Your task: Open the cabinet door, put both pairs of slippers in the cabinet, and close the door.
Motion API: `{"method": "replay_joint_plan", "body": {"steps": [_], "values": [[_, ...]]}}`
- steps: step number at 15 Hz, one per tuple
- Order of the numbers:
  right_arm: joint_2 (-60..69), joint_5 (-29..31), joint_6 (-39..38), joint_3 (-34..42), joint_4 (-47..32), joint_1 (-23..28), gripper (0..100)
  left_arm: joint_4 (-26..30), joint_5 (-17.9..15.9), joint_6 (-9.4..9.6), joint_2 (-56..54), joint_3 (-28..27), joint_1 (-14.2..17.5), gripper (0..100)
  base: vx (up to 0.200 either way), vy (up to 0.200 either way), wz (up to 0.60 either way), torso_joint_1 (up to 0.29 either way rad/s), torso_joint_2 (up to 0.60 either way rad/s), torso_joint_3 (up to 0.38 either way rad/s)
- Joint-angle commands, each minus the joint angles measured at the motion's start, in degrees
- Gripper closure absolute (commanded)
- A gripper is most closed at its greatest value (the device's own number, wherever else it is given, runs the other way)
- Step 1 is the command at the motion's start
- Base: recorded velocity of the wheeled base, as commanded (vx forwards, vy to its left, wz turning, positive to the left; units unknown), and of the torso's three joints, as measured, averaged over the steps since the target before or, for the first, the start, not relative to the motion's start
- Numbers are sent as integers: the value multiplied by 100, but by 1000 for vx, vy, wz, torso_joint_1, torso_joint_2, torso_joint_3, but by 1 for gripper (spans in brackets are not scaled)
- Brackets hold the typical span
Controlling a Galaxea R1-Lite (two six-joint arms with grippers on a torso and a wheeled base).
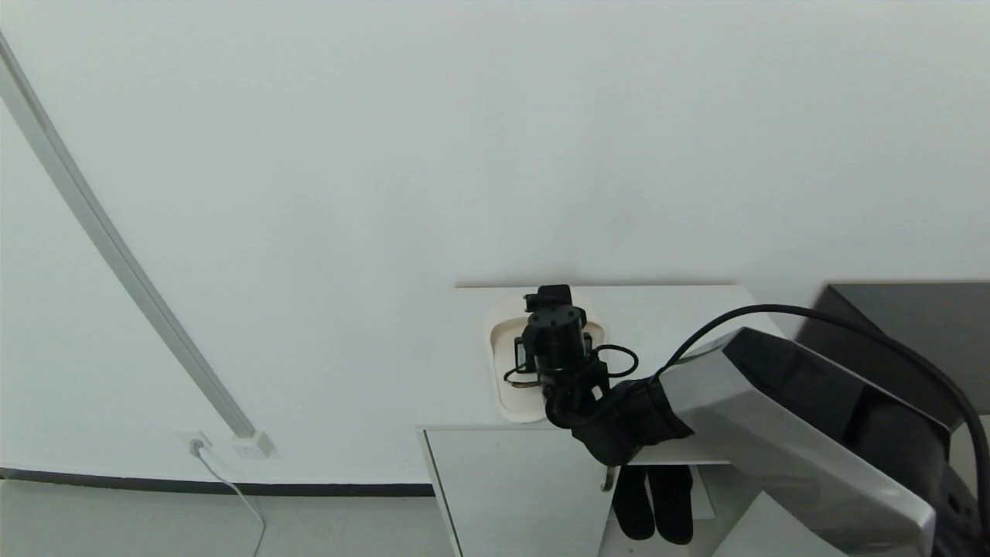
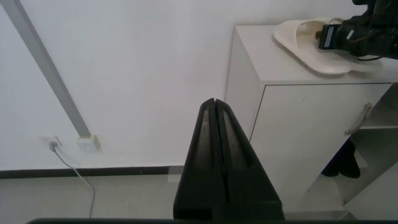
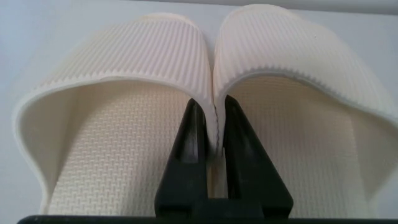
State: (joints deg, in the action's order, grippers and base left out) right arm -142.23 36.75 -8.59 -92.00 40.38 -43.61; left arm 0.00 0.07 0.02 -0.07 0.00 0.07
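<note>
1 white cabinet [image 1: 681, 309] with 1 shut door panel [image 1: 518, 495] carrying 1 handle [image 2: 359, 118]. 2 pairs of slippers, 4 slippers in all: 1 cream pair [image 3: 118, 130] of 2 on the cabinet's top and 1 black pair [image 1: 653, 503] of 2 inside it. 2 grippers, the left gripper [image 2: 215, 106] and the right gripper [image 3: 213, 107], each with 2 fingers. On the wall, 1 socket [image 1: 197, 445], 1 cable [image 1: 244, 499] and 1 conduit [image 1: 116, 247]

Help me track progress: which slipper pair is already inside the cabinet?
The black pair, inside the cabinet below; the cream pair lies on top of it, gripped by the right gripper.
</note>
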Motion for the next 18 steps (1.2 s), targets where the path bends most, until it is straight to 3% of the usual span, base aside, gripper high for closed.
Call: {"method": "replay_joint_plan", "body": {"steps": [1, 3, 8, 18], "values": [[775, -54, 200, 745, 278, -25, 100, 0, 1, -2, 7, 0, 1, 100, 0, 0, 0, 0, 0, 0], [1610, -230, 315, 1949, 700, -87, 100, 0, -7, 6, 7, 0, 1, 100, 0, 0, 0, 0, 0, 0], [2938, -450, 253, 4094, 1007, -350, 100, 0, -16, 15, 7, 0, 1, 100, 0, 0, 0, 0, 0, 0], [2806, -599, 112, 4331, 1034, -579, 100, 0, -25, 6, 7, 0, 1, 100, 0, 0, 0, 0, 0, 0]]}}
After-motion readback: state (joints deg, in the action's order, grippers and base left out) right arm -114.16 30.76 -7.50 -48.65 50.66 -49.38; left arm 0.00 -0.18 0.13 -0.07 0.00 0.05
